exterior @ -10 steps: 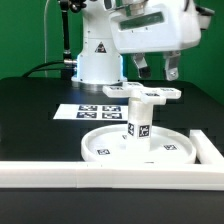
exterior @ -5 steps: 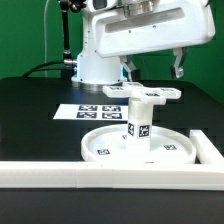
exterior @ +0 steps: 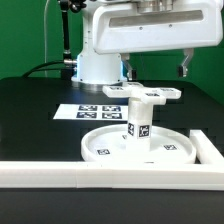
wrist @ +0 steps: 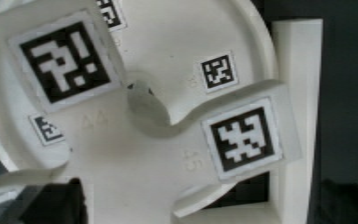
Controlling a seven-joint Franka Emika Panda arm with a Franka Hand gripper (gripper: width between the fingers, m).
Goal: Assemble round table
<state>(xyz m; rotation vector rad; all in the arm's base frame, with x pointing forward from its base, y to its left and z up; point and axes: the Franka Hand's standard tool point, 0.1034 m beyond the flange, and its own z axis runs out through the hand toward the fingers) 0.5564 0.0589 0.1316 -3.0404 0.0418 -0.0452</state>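
Note:
The wide rimmed round disc lies flat on the table. The short thick cylinder leg stands upright at its middle. The flat cross-shaped base piece sits on top of the leg. My gripper hangs above the cross piece, open wide and empty, with one finger on either side and touching nothing. In the wrist view the cross piece with its tags fills the picture, and the disc shows behind it.
The marker board lies flat behind the disc. The long white border wall runs along the front and turns up the exterior view's right; it also shows in the wrist view. The arm's base stands at the back.
The gripper has stayed at the same height above the cross piece. Its fingers now stand as far apart as one second ago. The table parts have not moved.

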